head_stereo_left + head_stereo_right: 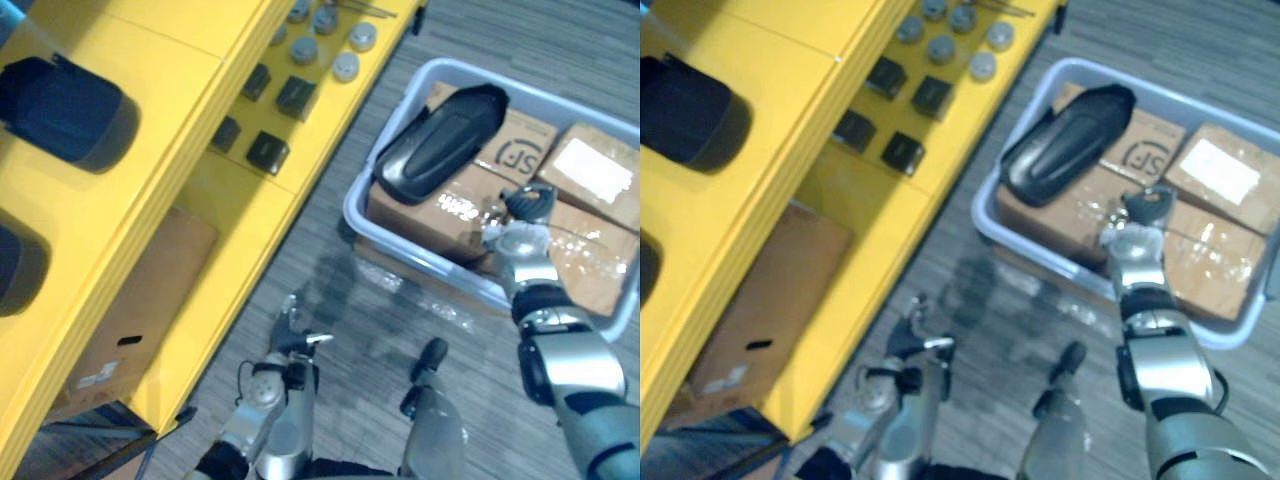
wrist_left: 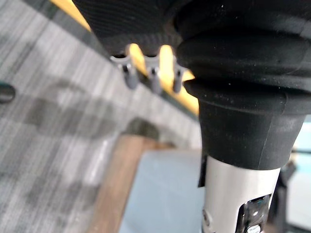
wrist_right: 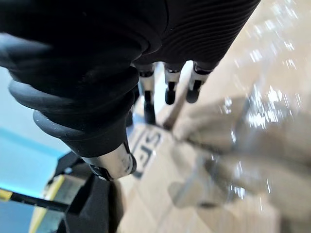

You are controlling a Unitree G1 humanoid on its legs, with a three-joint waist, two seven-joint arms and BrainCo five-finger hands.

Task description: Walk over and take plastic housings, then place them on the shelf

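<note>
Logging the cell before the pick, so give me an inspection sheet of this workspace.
Surface: grey carpeted floor; yellow shelf on the robot's left.
Job's things: black plastic housing lies on cardboard boxes in a grey bin; two dark rounded parts on the upper shelf level.
Clutter: small black blocks and grey discs on the lower level; brown box beneath.
Hands: right hand over the boxes, fingers relaxed, empty; left hand low by the shelf, open.
Cables: thin black cable loops at the robot's left wrist and right arm.
Surroundings: nothing seen.
</note>
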